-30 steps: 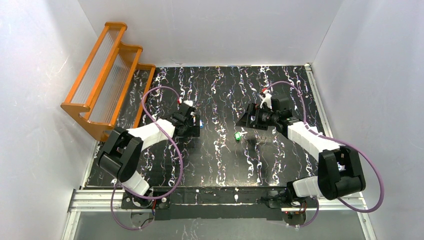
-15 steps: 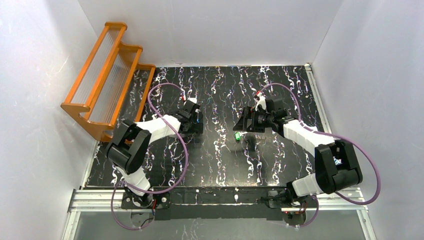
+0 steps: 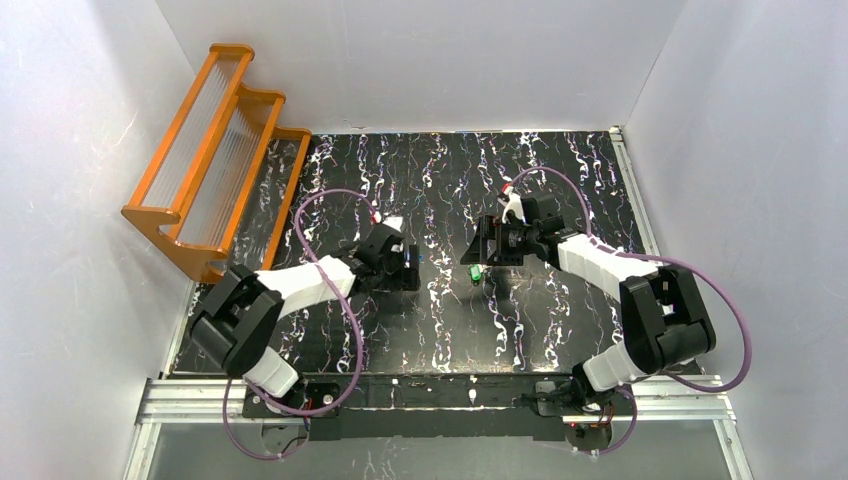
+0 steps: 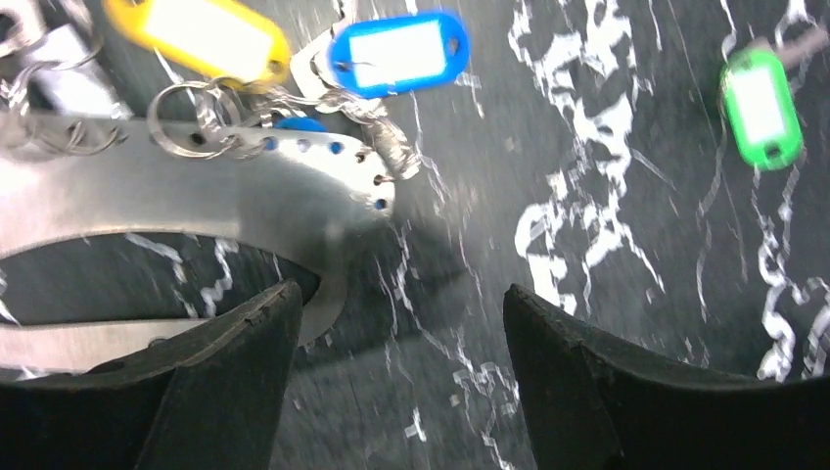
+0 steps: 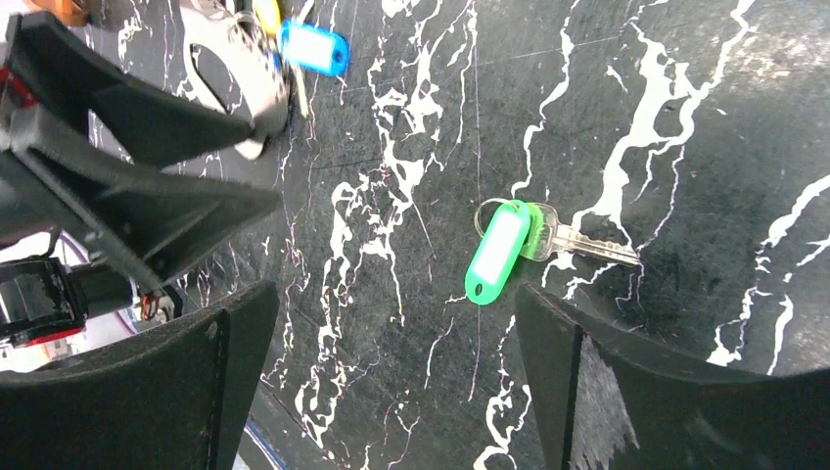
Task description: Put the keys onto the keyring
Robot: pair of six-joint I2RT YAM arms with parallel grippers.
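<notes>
r gripper (image 5: 387, 304) wide, empty, over green key (image 5: 499, 252) for pickup; l gripper (image 4: 401, 299) wide too, by keyring (image 4: 245, 191) – prob to steady it.

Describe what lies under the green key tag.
A silver key lies partly under the green tag: its blade sticks out, its head is mostly covered. Both rest on the marbled table.
</notes>
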